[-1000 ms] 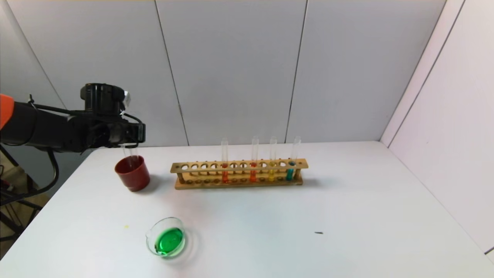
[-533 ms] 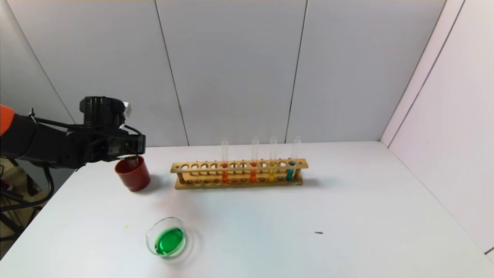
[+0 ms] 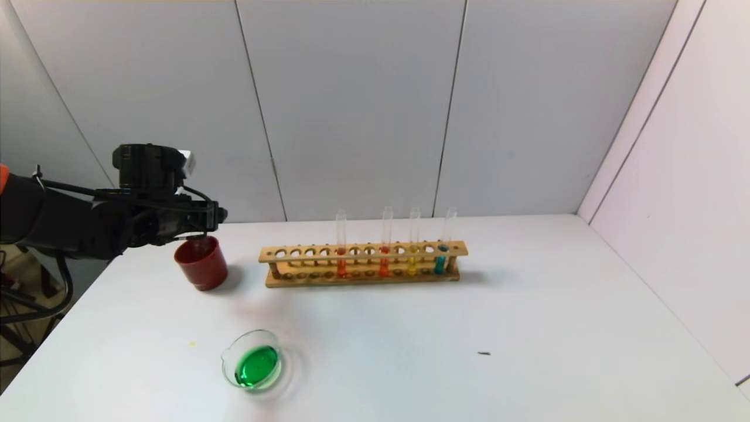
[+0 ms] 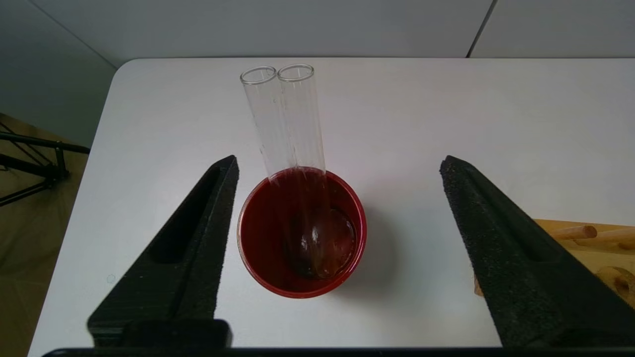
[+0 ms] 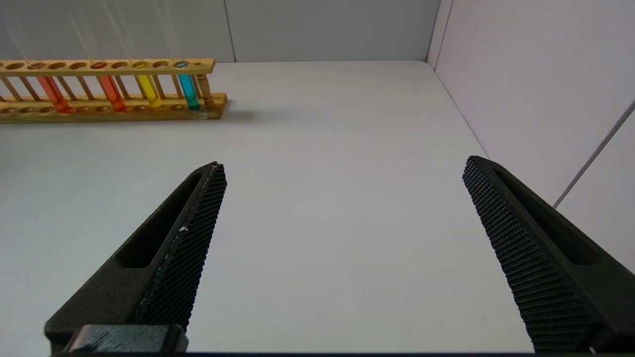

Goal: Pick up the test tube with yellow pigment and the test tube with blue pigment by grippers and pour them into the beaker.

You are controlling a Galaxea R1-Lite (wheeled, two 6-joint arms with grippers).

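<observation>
Black left end effector (image 3: 199, 225), white sticker, black cables, textured wedge fingers (image 4: 168, 263).

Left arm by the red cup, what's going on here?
The left pincer hangs open just above the red cup, where two empty test tubes stand leaning together. The beaker holds green liquid near the front of the table. Four tubes with orange, yellow and teal liquid sit in the wooden rack. The right pincer is open over bare table, idle, away from the rack.
</observation>
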